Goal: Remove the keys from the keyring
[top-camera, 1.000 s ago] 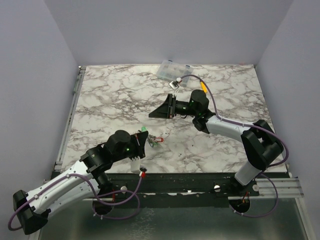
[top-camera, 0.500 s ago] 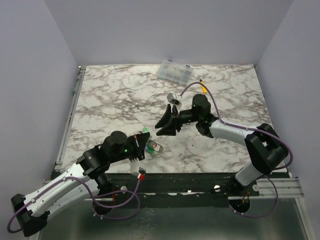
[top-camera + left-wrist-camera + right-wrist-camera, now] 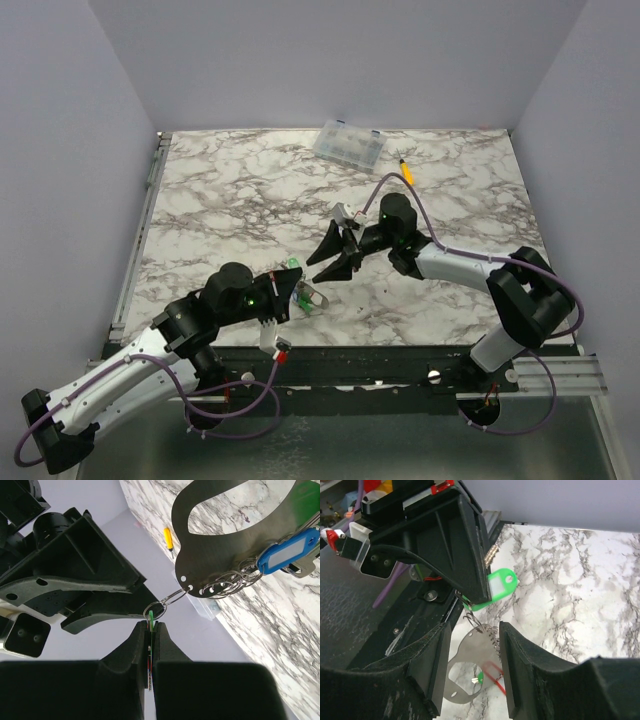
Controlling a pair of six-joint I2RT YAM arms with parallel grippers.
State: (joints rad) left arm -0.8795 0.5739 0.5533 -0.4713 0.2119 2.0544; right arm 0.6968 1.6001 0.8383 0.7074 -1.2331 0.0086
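Observation:
My left gripper (image 3: 288, 288) is shut on a green key tag (image 3: 150, 616), seen edge-on between its fingers. From that tag a small split ring carries the keyring (image 3: 225, 555), a flat grey metal plate with a D-shaped hole, which hangs off the table. A blue tag (image 3: 287, 555) and several wire rings hang on its edge. In the right wrist view the green tag (image 3: 497, 587) sticks out of the left gripper, with the keyring (image 3: 470, 650) and a red tag (image 3: 495, 677) below it. My right gripper (image 3: 474, 627) is open, one finger on each side of the keyring, not touching it.
A clear plastic compartment box (image 3: 350, 145) lies at the far edge of the marble table (image 3: 220, 200). A yellow screwdriver lies by the right arm's purple cable. The table's near edge and a black rail run just on the near side of the left gripper.
My right gripper has come down and nearer, from the middle of the table to the keyring. The left gripper has shifted slightly nearer, still shut on the green tag.

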